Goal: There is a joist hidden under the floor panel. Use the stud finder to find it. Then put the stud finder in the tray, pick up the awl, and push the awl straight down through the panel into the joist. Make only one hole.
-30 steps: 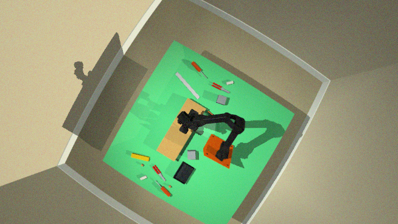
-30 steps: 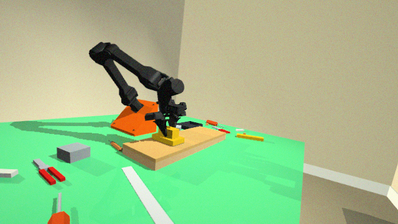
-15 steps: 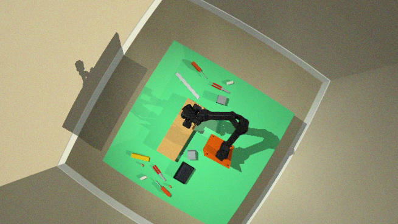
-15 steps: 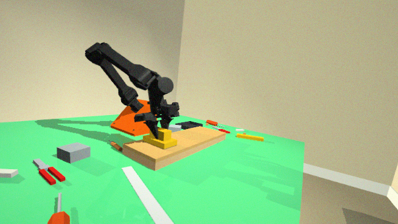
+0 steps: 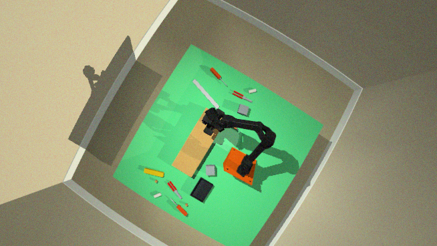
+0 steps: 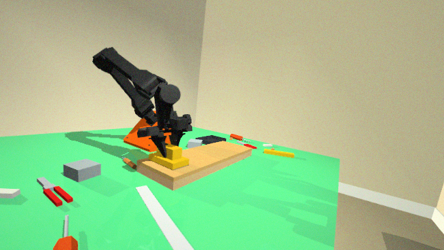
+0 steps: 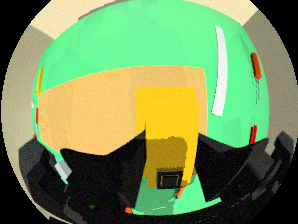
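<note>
The yellow stud finder (image 6: 174,162) (image 7: 167,110) sits flat on the wooden floor panel (image 5: 192,155) (image 6: 217,154) (image 7: 85,110), near the end by the white strip. Its small square display (image 7: 170,179) looks dark. My gripper (image 6: 170,151) (image 7: 166,132) points down, shut on the stud finder's raised grip. In the top view the arm hides the stud finder. The awl (image 6: 129,163) (image 7: 180,192) lies on the green mat beside the panel's robot-side edge, with its brown handle showing. The black tray (image 5: 202,190) (image 6: 213,138) is empty, beyond the panel's other end. No joist or hole is visible.
Grey blocks (image 5: 243,109) (image 5: 210,170) stand near both panel ends. A white strip (image 5: 205,93) (image 6: 163,214) lies off the near end. Red-handled pliers, orange screwdrivers and a yellow bar (image 5: 154,172) (image 6: 279,153) lie further out. The orange base (image 5: 234,160) is beside the panel.
</note>
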You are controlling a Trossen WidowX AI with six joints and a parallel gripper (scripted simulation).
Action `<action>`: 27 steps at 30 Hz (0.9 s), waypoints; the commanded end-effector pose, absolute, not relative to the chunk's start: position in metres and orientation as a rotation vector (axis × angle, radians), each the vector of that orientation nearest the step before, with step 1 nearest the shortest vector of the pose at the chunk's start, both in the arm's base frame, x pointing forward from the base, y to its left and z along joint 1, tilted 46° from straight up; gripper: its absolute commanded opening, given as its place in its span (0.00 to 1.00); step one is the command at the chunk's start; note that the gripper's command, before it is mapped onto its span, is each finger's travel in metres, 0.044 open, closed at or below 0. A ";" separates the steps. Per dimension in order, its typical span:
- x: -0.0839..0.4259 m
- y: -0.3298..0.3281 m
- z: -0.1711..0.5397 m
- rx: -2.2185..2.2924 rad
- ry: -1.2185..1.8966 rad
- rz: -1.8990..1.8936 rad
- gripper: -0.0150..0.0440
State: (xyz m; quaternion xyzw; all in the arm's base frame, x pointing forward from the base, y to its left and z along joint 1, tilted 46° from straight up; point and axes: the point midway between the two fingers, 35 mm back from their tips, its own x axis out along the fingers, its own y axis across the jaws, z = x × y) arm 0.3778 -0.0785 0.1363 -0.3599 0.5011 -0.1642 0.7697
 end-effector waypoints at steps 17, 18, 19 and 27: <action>0.375 -0.052 0.162 -0.775 1.092 -0.355 0.25; 0.374 -0.048 0.166 -0.775 1.092 -0.355 0.25; 0.373 -0.044 0.171 -0.774 1.092 -0.355 0.25; 0.361 -0.015 0.206 -0.779 1.090 -0.358 0.25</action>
